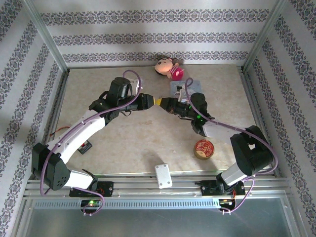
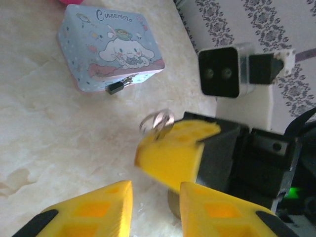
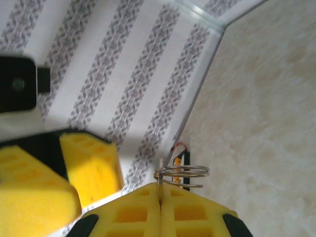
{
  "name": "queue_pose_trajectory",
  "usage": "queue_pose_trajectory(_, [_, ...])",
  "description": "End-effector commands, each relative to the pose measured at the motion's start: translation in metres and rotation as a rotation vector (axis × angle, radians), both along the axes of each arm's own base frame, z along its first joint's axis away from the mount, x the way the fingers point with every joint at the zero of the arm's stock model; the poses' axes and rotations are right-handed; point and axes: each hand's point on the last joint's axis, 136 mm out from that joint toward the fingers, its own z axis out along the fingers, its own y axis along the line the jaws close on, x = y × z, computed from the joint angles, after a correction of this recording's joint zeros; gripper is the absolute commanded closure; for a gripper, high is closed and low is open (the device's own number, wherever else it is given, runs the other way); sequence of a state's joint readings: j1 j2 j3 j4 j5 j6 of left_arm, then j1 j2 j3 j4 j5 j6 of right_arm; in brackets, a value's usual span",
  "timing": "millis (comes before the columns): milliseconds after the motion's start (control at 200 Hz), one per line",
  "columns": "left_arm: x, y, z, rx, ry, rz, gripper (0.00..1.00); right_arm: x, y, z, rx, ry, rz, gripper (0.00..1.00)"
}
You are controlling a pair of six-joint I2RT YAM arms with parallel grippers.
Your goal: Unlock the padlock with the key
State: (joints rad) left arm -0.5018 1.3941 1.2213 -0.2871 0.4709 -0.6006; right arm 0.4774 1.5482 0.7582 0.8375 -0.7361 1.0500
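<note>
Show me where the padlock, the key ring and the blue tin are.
padlock [image 2: 116, 88], left wrist view, its dark body.
key ring [image 2: 160, 118], left wrist view, the wire loop.
blue tin [image 2: 111, 47], left wrist view, its lid.

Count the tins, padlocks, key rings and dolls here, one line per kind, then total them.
Tins: 2, pale-blue tin and round red tin
Padlocks: 1, padlock on the pale-blue tin's front
Key rings: 1, key ring in the right gripper
Dolls: 1, doll by the back wall
Total: 5

Bright, even light with soft shadows; wrist views washed out, the right hand [image 2: 165, 143] blurred.
</note>
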Motion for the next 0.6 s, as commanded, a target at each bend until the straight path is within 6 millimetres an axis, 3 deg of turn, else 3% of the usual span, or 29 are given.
queue_pose_trajectory(0, [0.006, -0.004, 0.024, -0.067, -0.064, -0.011, 0.61, -0.031, 0.021, 0.026, 0.033, -0.174, 0.166, 1.0])
queue_pose_trajectory(110, [0.005, -0.004, 0.024, -0.081, -0.048, -0.033, 0.56, -0.036, 0.023, 0.02, 0.023, -0.205, 0.181, 1.0])
queue_pose_trajectory(215, [0.003, 0.011, 0.016, -0.049, -0.014, -0.018, 0.56, -0.037, 0.021, 0.02, 0.045, -0.236, 0.179, 1.0])
queue_pose_trajectory(360, [-0.006, 0.03, 0.018, -0.06, -0.01, -0.004, 0.62, -0.04, 0.022, 0.027, 0.096, -0.274, 0.202, 1.0])
queue_pose_trajectory(470, [-0.016, 0.024, 0.029, -0.135, -0.029, -0.079, 0.62, -0.04, 0.023, 0.033, 0.143, -0.29, 0.214, 1.0])
queue_pose_trajectory(595, [-0.02, 0.013, 0.027, -0.2, -0.005, -0.139, 0.65, -0.036, 0.028, 0.037, 0.187, -0.275, 0.236, 1.0])
